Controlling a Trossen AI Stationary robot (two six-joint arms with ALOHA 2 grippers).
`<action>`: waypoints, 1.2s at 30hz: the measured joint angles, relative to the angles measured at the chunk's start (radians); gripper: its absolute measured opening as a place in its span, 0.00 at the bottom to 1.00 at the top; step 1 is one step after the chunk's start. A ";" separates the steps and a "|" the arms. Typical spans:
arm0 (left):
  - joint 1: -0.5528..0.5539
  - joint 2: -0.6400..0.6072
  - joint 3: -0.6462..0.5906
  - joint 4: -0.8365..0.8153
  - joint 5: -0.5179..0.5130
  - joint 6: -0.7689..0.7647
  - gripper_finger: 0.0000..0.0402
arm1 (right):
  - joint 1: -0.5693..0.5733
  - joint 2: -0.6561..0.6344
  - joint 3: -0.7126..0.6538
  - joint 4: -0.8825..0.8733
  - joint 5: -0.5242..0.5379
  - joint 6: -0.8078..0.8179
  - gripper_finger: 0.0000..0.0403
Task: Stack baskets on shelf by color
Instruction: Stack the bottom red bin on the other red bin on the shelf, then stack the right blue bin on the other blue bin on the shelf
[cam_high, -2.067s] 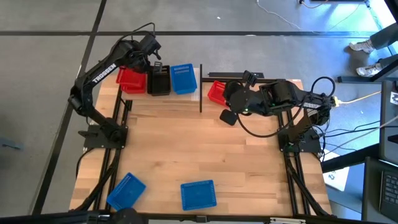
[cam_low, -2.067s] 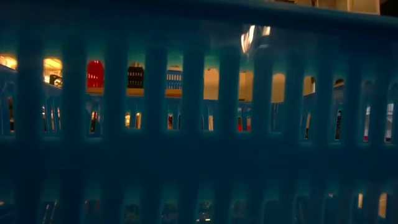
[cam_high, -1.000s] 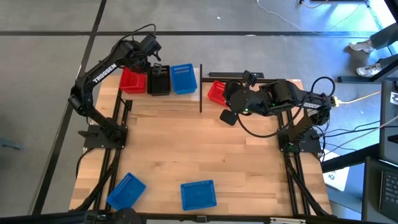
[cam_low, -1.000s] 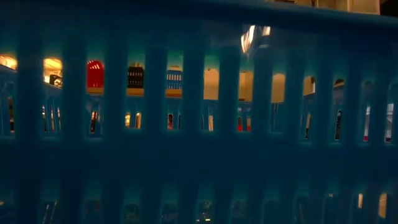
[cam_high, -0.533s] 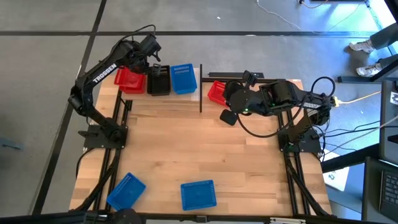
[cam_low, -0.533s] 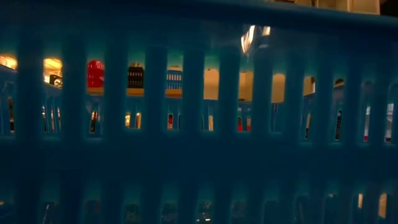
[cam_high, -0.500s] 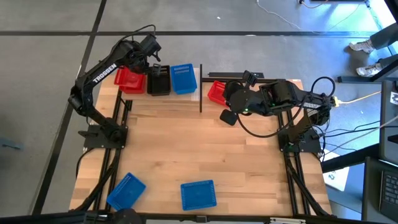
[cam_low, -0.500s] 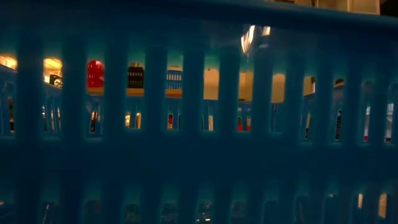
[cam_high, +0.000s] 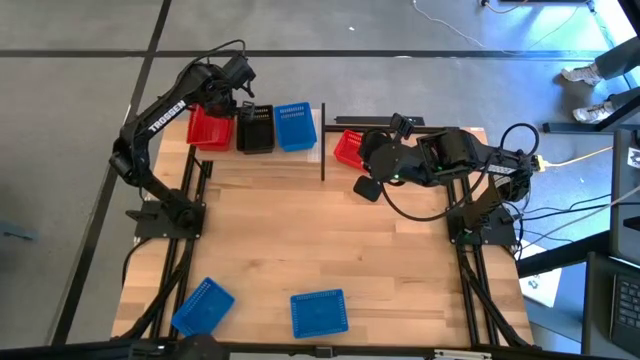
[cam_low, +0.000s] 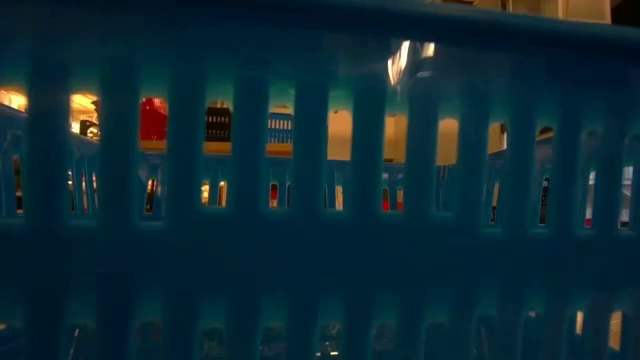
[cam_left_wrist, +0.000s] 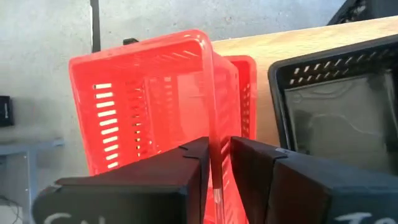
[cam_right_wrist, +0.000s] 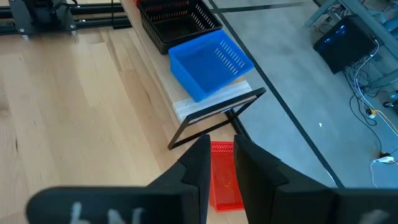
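the red basket (cam_left_wrist: 149, 99) in the left gripper (cam_left_wrist: 214, 168) hangs over the far left end of the shelf (cam_high: 310, 150), its thin wall pinched between the closed fingers, with a second red basket (cam_left_wrist: 245, 93) showing just under and behind it on the shelf. beside it stand a black basket (cam_high: 255, 128) and a blue basket (cam_high: 295, 126). the step in hand looks like nesting this red one into the red one below; the next move calls for squaring the held basket over the lower one, lowering it straight in, then opening the fingers. the right gripper (cam_right_wrist: 219, 163) is closed on the rim of another red basket (cam_high: 347, 148) at the shelf's right part, past a black post (cam_high: 323, 140). two more blue baskets (cam_high: 203, 305) (cam_high: 319, 312) lie on the tabletop (cam_high: 320, 240) at the near edge, one filling the low view. compared with two seconds ago, the left gripper and its basket have shifted slightly toward the left side; the right arm and everything else lie unchanged.
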 joint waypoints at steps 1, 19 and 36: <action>-0.001 0.000 0.000 0.000 0.000 0.000 0.13 | 0.000 0.000 0.000 0.000 0.000 0.000 0.17; -0.067 -0.094 0.083 0.003 0.142 0.148 0.13 | 0.000 -0.002 0.000 -0.017 -0.005 -0.023 0.17; -0.635 -0.248 0.084 0.034 0.170 0.067 0.13 | -0.048 -0.185 -0.114 -0.156 -0.161 0.132 0.17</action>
